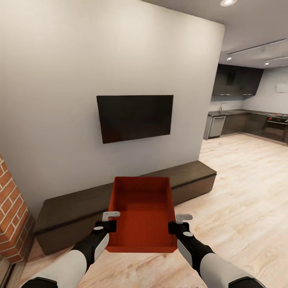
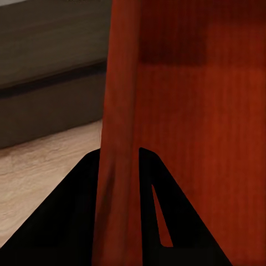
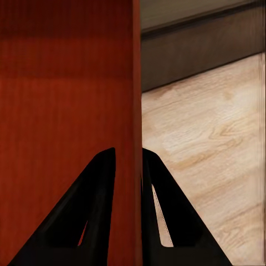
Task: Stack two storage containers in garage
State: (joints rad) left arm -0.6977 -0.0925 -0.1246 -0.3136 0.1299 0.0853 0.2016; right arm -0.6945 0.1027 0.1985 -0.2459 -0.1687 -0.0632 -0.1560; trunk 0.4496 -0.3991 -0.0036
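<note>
Both grippers are clamped on one storage container (image 1: 143,216), which we carry in the air in front of us. Our left gripper (image 1: 110,221) pinches the container's left wall near its near end, and the left wrist view shows that wall (image 2: 117,183) standing between the two dark fingers (image 2: 77,216), one outside and one inside the bin. Our right gripper (image 1: 179,223) grips the right wall in the same way; in the right wrist view the thin orange-red wall (image 3: 129,194) sits squeezed between its fingers (image 3: 83,216), which are closed down to the wall's thickness.

We count one orange-red container, lidless and with nothing inside, held level above the light wood plank flooring (image 1: 240,192) of the living room. Beyond it runs one long, low dark cabinet (image 1: 120,200) against one pale wall (image 1: 80,60), with one black screen (image 1: 135,117) mounted above. One brick corner (image 1: 10,216) shows at our left, and to our right the flooring opens toward a kitchen (image 1: 248,116) with dark cupboards.
</note>
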